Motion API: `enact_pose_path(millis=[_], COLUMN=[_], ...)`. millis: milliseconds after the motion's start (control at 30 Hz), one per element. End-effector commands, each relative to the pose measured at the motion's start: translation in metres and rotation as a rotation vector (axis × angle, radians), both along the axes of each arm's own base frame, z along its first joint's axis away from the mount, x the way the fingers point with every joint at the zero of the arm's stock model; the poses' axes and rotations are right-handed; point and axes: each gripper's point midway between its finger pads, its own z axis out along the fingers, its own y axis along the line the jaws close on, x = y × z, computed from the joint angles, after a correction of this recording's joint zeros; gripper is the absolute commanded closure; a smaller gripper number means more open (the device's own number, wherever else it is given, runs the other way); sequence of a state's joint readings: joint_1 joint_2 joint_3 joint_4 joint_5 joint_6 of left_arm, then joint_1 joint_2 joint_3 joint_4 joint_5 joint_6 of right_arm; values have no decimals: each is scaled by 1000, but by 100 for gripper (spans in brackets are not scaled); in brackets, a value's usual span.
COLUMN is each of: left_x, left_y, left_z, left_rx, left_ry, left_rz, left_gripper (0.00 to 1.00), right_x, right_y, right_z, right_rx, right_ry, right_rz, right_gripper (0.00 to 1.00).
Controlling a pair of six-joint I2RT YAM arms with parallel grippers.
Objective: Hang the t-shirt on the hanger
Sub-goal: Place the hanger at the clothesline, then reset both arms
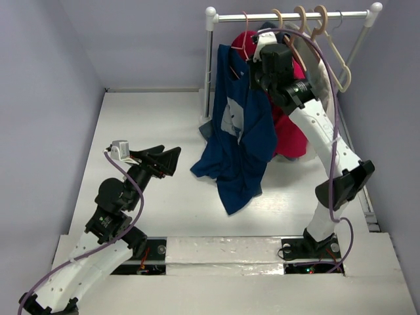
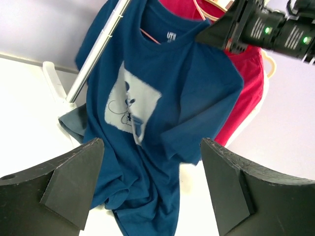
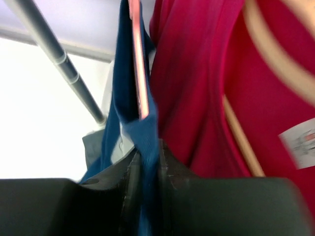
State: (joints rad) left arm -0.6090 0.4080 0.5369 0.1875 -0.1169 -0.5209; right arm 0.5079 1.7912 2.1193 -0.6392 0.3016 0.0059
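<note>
Right wrist view: the t-shirt (image 3: 134,110) hangs in a fold just above our right claw (image 3: 147,167), which is pinched narrow on its blue cloth. The hanger (image 3: 139,73) runs inside that fold, straight above the claw. We judge the shoulder is nearly seated, so we should grip cloth only and ease it along the wire. A red shirt (image 3: 197,88) presses at the claw's right, and a pole (image 3: 64,64) stands to its left. Our left claw (image 2: 151,147) hovers wide open, well apart. The roomiest way out looks to be toward it.
</note>
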Motion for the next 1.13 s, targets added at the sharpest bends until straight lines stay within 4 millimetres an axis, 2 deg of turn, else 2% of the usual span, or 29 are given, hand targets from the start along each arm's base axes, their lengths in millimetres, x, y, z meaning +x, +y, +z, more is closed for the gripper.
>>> enact_pose_path(millis=[0, 33, 67, 100, 133, 167, 233, 300, 333, 367, 433, 467, 500, 533, 567, 600, 667, 700, 733, 767, 800, 900, 1000, 1100], left_x=[-3, -3, -4, -4, -4, -5, -6, -7, -7, -6, -8, -8, -11, -12, -12, -16, -18, -18, -19, -20, -20, -17, -14, -13], left_y=[3, 4, 5, 6, 6, 7, 10, 14, 15, 16, 22, 24, 27, 29, 32, 37, 42, 45, 48, 49, 50, 47, 42, 40], left_z=[15, 15, 16, 19, 18, 19, 25, 33, 34, 36, 47, 49, 60, 61, 64, 77, 74, 74, 72, 68, 66, 48, 33, 29], left_rx=[-25, -25, -28, -32, -29, -31, -41, -46, -36, -30, -13, -1, -2, 14, 29, 20, 63, 72, 88, 103, 111, 136, 141, 119], left_ry=[-36, -32, -29, -32, -25, -24, -27, -36, -35, -33, -41, -41, -61, -55, -61, -83, -69, -67, -56, -51, -44, -4, 26, 36], left_rz=[6, 9, 14, 17, 17, 19, 26, 41, 49, 55, 80, 85, 91, 99, 108, 120, 134, 151, 158, 163, 166, 158, 144, 140], left_gripper=[23, 23, 21, 21, 21, 20, 19, 17, 16, 14, 13, 12, 11, 11, 10, 10, 9, 9, 9, 9, 9, 9, 10, 10], right_x=[-13, -15, -23, -29, -32, -36, -51, -63, -81, -87, -106, -130, -139, -151, -180, -190, -214, -238, -245, -254, -271, -293, -295, -297], right_y=[1, 1, -3, -7, -9, -12, -20, -26, -35, -38, -47, -59, -60, -62, -73, -70, -78, -93, -99, -106, -122, -138, -138, -136], right_z=[46, 30, 30, 44, 30, 32, 37, 44, 61, 42, 43, 56, 31, 27, 41, 16, 9, 13, 0, -4, -5, -14, -25, -24], right_rx=[137, 135, 149, 167, 163, 172, 207, 239, 286, 280, 326, 363, 360, 401, 454, 459, 502, 528, 527, 530, 540, 563, 566, 574], right_ry=[-141, -112, -119, -152, -130, -140, -168, -195, -233, -206, -231, -273, -234, -231, -285, -251, -267, -305, -289, -295, -316, -345, -336, -336], right_rz=[28, 27, 23, 23, 17, 12, 6, 5, 1, -1, -1, 3, 17, 25, 54, 90, 112, 104, 92, 80, 48, 32, 36, 49], right_gripper=[74, 67, 53, 47, 40, 23, 1, 0, 0, 0, 0, 0, 0, 0, 0, 0, 0, 0, 0, 0, 0, 0, 0, 0])
